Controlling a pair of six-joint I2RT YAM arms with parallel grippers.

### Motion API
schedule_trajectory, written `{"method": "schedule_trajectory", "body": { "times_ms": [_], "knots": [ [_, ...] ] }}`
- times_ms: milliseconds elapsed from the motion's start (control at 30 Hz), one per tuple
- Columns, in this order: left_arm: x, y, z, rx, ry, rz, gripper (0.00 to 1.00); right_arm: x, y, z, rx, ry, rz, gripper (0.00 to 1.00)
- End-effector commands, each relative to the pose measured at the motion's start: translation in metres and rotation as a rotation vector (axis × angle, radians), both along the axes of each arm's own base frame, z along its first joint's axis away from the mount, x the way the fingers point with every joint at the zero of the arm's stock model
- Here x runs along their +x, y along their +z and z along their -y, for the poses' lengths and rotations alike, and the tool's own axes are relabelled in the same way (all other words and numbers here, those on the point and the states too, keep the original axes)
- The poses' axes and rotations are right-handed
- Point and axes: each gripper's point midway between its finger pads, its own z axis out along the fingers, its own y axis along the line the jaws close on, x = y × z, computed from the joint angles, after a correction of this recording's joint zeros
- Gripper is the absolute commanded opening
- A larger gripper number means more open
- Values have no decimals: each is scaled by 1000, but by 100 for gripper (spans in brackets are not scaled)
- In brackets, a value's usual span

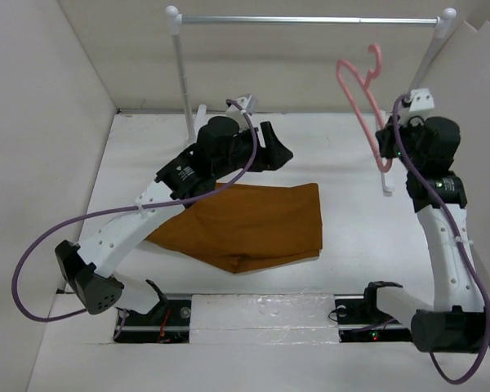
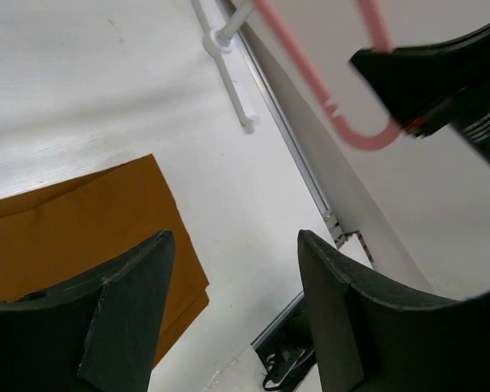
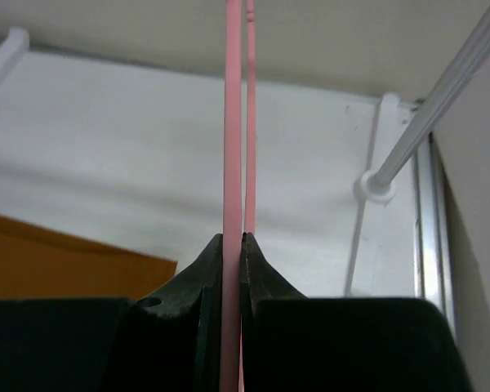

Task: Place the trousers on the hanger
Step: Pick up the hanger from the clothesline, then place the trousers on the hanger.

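Trousers (image 1: 245,224) lie flat at centre frame, the hanger (image 1: 361,98) tilts at upper right, clenched near its lower end by the right gripper (image 3: 231,245), the left gripper (image 2: 234,237) spread and empty; dragging cloth could likely twist the thin plastic from that narrow pinch
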Motion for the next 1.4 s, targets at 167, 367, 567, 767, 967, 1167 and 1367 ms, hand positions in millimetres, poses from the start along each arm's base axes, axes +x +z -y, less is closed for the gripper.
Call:
{"method": "schedule_trajectory", "body": {
  "times_ms": [167,367,567,767,967,1167,1367],
  "knots": [
    [0,-17,63,-87,-158,-89,57,-44,-101,-40,-110,66,-158,0],
    [13,-85,104,-107,-199,-276,60,-66,-157,-63,-90,78,-237,0],
    [19,-131,130,-84,-197,-356,61,-78,-180,-83,-132,111,-286,0],
    [23,-142,143,-97,-193,-379,62,-88,-200,-98,-162,140,-330,0],
    [22,-157,146,-73,-181,-406,61,-95,-213,-108,-177,142,-363,0],
    [15,-146,131,-117,-162,-364,49,-102,-225,-96,-220,96,-410,0],
    [18,-170,130,-73,-129,-400,54,-105,-225,-102,-200,125,-396,0]
  ]
}}
